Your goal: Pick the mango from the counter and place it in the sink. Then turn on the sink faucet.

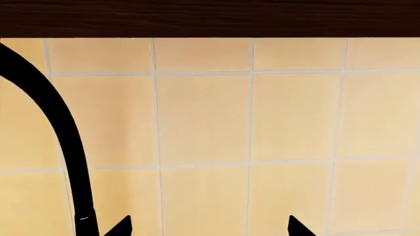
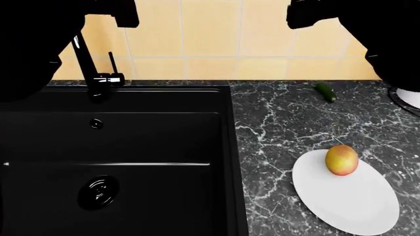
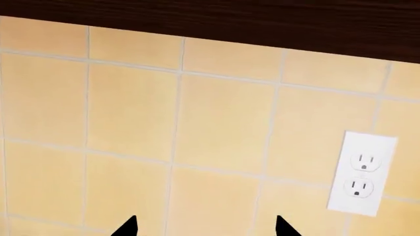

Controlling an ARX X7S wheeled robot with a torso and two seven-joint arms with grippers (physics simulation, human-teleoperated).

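Note:
The mango, yellow-orange with a red side, sits on a white plate on the dark marble counter, right of the sink. The black sink fills the left of the head view, with its round drain. The black faucet stands at the sink's back rim; its neck also shows in the left wrist view. My left gripper is open and empty, raised and facing the tiled wall. My right gripper is open and empty, also raised toward the wall.
A small dark green vegetable lies at the back of the counter. A white object sits at the right edge. A white wall outlet is on the tiles. A dark wooden cabinet underside hangs above.

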